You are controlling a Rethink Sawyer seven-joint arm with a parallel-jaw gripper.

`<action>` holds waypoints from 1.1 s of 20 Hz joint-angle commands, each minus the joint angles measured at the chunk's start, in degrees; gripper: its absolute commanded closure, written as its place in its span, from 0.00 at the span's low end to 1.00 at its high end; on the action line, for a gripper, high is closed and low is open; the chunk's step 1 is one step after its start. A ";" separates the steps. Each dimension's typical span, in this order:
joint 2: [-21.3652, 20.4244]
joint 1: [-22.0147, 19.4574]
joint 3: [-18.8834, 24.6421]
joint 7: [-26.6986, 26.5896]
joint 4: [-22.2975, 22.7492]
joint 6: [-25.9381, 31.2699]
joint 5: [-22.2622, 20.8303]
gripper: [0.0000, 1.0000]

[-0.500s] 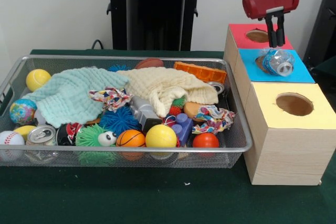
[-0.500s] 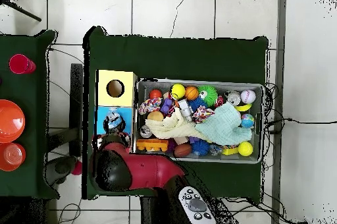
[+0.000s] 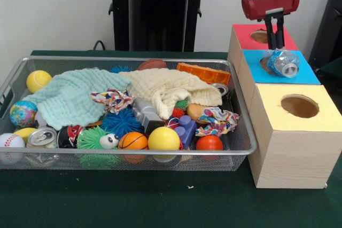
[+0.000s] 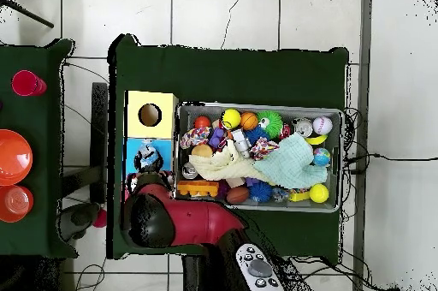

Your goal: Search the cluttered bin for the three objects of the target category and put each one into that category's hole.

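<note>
A small see-through bottle [image 3: 283, 62] lies on its side on the blue surround [image 3: 310, 74] of the wooden box and covers part of the round hole [image 3: 264, 64]. It also shows in the overhead view [image 4: 149, 160]. My gripper [image 3: 275, 46] hangs just above and behind the bottle, its fingers closed and holding nothing. The wire mesh bin [image 3: 133, 59] stands left of the box, full of toys. No other bottle shows plainly among them.
A mint cloth [image 3: 75, 97] and a cream cloth [image 3: 171, 89] cover much of the bin. Silver cans [image 3: 43, 137] lie among balls. The red-surround hole [image 3: 262, 36] is behind the blue one and the yellow-surround hole [image 3: 299, 106] in front. My arm [image 4: 171, 219] reaches over the boxes.
My gripper has shifted slightly left, away from the bottle. The bottle has stayed on the blue surround.
</note>
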 commanded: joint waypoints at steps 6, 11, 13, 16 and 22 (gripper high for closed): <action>4.60 1.49 -3.81 8.64 -5.71 -6.87 -2.50 1.00; 4.82 2.02 -4.46 8.57 -6.08 -6.86 -2.29 1.00; 5.05 2.21 -4.68 8.49 -6.14 -7.03 -2.24 1.00; 5.33 2.63 -5.26 8.26 -6.42 -7.02 -2.17 1.00; 5.59 2.77 -5.41 8.51 -6.67 -7.33 -2.19 1.00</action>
